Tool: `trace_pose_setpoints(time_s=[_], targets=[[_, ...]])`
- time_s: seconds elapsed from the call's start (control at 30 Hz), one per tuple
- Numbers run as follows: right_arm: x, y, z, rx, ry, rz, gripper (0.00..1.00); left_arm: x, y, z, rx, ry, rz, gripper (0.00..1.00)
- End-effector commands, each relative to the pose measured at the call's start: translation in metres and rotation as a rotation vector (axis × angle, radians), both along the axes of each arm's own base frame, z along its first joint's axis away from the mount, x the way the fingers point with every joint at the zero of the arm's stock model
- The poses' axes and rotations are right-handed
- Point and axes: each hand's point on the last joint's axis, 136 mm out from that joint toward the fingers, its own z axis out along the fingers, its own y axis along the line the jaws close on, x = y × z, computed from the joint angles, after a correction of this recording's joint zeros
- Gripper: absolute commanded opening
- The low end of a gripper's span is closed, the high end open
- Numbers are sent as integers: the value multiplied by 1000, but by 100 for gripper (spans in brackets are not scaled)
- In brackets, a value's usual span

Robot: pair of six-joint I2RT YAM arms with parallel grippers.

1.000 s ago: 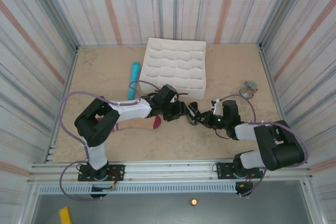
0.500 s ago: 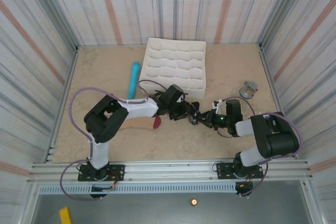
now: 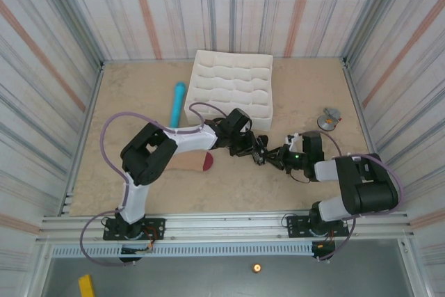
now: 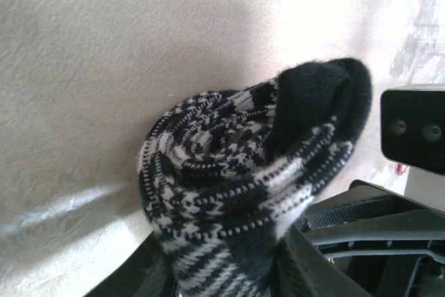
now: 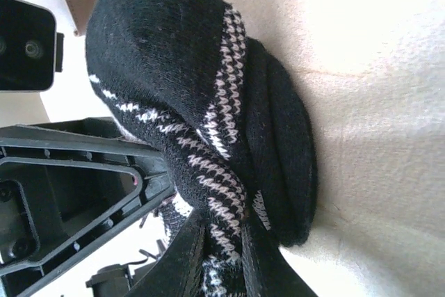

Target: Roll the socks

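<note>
Sock: the black-and-white patterned fabric sock (image 4: 243, 172) lay bunched into a loose roll on the pale tabletop (image 3: 139, 95), near its middle
Direction: it sat directly between the left pincer (image 3: 256, 152) and the right pincer (image 3: 276, 158), which faced each other
Long axis: too bundled to judge
Nearer arm: neither, both were on it
Left pincer: clamped on one end of the roll
Right pincer: pinching the other end between closed fingers (image 5: 186, 259)
Pose: both arms reached low and inward, wrists close to the tabletop
Other sock: the beige fabric sock with a maroon toe (image 3: 191, 161) lay flat beneath the left forearm, apart from the roll
</note>
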Motion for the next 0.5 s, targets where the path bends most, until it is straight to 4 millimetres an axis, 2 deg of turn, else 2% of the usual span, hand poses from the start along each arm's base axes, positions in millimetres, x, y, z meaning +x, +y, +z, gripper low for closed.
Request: trace_pose_setpoints(time_s=[0.0,0.1,0.17,0.33,0.47], targets=[[-22,-16,-28,-72,197,-91,22,-17,25,-39,182,87,-23,24],[-19,-20,-15,-98,171,-111,29,-17,23,-34,184,82,-49,16],[-17,-23,-3,-123,141,-122,36,-18,24,-44,217,98,-72,15],[-12,-31,25,-181,55,-142,49,-19,18,-45,243,105,-139,15],[-10,-32,34,-224,13,-104,64,-18,12,-44,240,96,-187,15]])
